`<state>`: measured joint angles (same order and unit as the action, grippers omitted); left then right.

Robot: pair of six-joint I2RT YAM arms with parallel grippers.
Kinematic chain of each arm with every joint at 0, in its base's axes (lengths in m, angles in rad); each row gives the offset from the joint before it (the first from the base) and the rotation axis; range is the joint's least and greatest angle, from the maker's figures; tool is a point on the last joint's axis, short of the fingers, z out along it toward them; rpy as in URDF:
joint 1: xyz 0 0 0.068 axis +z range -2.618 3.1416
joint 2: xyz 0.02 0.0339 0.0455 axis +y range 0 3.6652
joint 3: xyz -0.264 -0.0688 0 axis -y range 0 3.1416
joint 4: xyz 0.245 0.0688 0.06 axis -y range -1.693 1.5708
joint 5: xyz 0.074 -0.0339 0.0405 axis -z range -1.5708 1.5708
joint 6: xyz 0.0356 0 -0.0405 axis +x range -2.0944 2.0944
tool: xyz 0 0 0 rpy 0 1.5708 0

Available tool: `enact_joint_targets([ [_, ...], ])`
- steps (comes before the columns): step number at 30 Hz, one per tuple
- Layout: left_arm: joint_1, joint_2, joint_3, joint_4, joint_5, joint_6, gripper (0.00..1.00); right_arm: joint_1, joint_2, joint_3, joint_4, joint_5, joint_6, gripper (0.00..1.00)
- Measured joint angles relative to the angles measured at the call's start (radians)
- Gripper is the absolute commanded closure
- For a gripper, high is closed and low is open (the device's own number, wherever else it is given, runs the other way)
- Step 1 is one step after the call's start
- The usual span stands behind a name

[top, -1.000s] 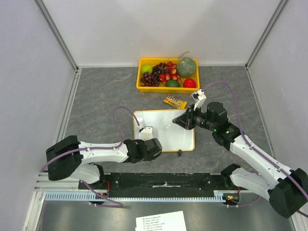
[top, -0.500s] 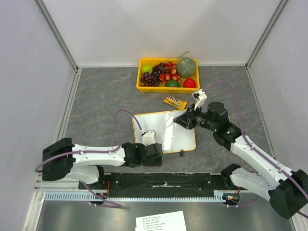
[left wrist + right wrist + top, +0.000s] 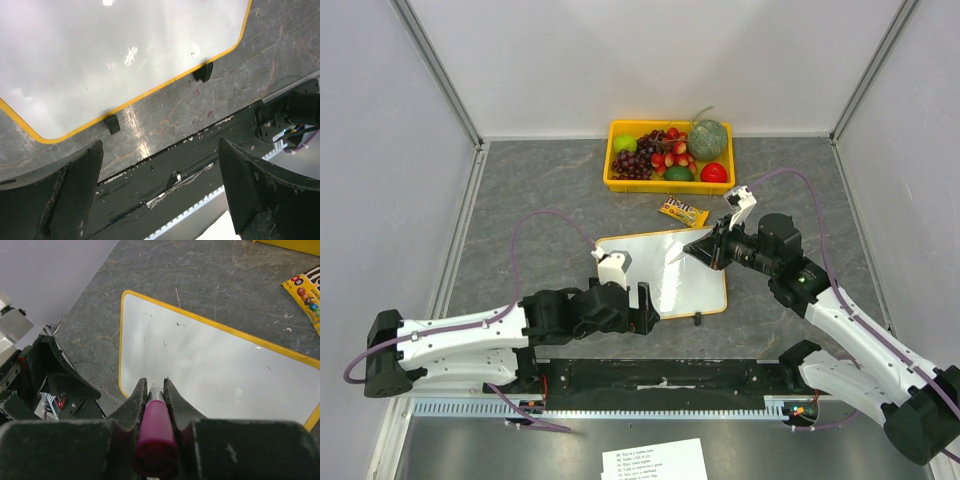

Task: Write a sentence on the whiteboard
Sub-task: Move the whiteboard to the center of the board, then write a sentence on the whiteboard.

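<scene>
Plainly, the main hazard is on the left. The left gripper (image 3: 160, 190) has its jaws spread wide with nothing between them. It sits just beside the 7 o'clock corner of the whiteboard (image 3: 665, 285) rather than clamped on it. The board lies just off the table's (image 3: 520, 220) centre toward 5 o'clock, skewed against the table edge, and nothing pins it. Writing pressure could therefore slide or turn it on the smooth stone, smearing strokes or sending a line over the orange frame. A shove toward 1 o'clock could also push it into the candy packet (image 3: 683, 211) lying near that corner. At the board's 2 o'clock corner the right gripper (image 3: 154, 385) is clamped on a purple marker (image 3: 152, 435) held at a shallow slant. If it presses too hard, the pen could slip back through the fingers, or its tip could skid; the tip itself is hidden in the wrist view. No sentence shows on the board, only a few small specks. By count there are two arms, two grippers, one whiteboard with two black clip feet (image 3: 112, 124) and one marker. There is also one candy packet, one yellow tray (image 3: 609, 155) of mixed fruit at 12 o'clock, and one printed paper sheet (image 3: 655, 462) at 6 o'clock.
</scene>
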<state>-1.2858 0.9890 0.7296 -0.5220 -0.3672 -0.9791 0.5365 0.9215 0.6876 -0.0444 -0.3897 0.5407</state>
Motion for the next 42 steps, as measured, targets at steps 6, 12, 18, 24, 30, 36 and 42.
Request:
enact_joint_targets([
  [6,0.109,-0.02,0.029,-0.019,0.031,0.114,0.0,0.0,-0.02,0.0,-0.019,0.008,-0.014,1.0],
  [12,0.244,-0.03,0.029,-0.003,0.125,0.205,0.0,0.0,-0.026,0.0,-0.031,0.019,-0.027,1.0],
  [18,0.352,-0.076,0.003,0.066,0.27,0.249,0.0,0.0,-0.04,-0.01,-0.041,0.032,-0.038,1.0],
  [24,0.474,-0.172,-0.047,0.141,0.414,0.262,0.0,0.0,-0.04,-0.01,-0.045,0.033,-0.047,1.0],
  [30,0.513,-0.204,-0.062,0.167,0.489,0.269,0.0,0.0,-0.037,-0.011,-0.047,0.038,-0.056,1.0],
  [36,0.543,-0.204,-0.07,0.166,0.529,0.276,0.0,0.0,-0.037,-0.011,-0.046,0.049,-0.062,1.0],
  [42,0.571,-0.204,-0.071,0.166,0.554,0.288,0.0,0.0,-0.037,-0.014,-0.04,0.051,-0.064,1.0],
])
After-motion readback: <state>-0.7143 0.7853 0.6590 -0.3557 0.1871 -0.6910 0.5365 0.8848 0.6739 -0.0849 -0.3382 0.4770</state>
